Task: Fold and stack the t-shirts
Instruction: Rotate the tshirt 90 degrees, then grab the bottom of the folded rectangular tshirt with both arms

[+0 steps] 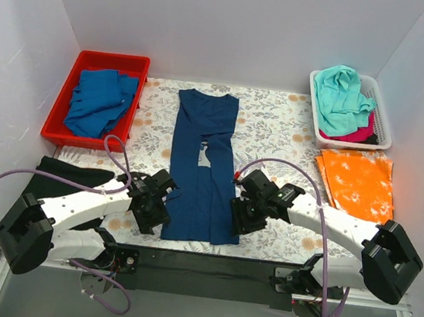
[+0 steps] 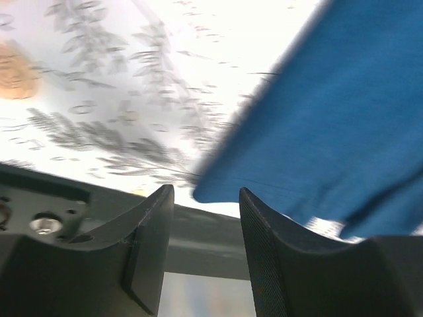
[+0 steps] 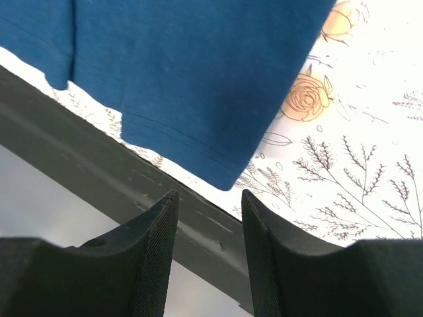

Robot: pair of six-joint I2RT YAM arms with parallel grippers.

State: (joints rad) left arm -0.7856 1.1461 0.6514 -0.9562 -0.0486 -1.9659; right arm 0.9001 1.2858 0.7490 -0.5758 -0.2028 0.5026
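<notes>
A navy blue t-shirt lies as a long narrow strip on the flowered cloth, both sides folded in, a bit of pale grey print showing at its middle. My left gripper is open and empty at the strip's near left corner, which shows in the left wrist view. My right gripper is open and empty at the near right corner, seen in the right wrist view. Neither gripper holds the cloth.
A red bin at back left holds a folded mid-blue shirt. A white basket at back right holds teal and pink shirts. An orange shirt lies right, a black one left. The table's dark front rail is just below the grippers.
</notes>
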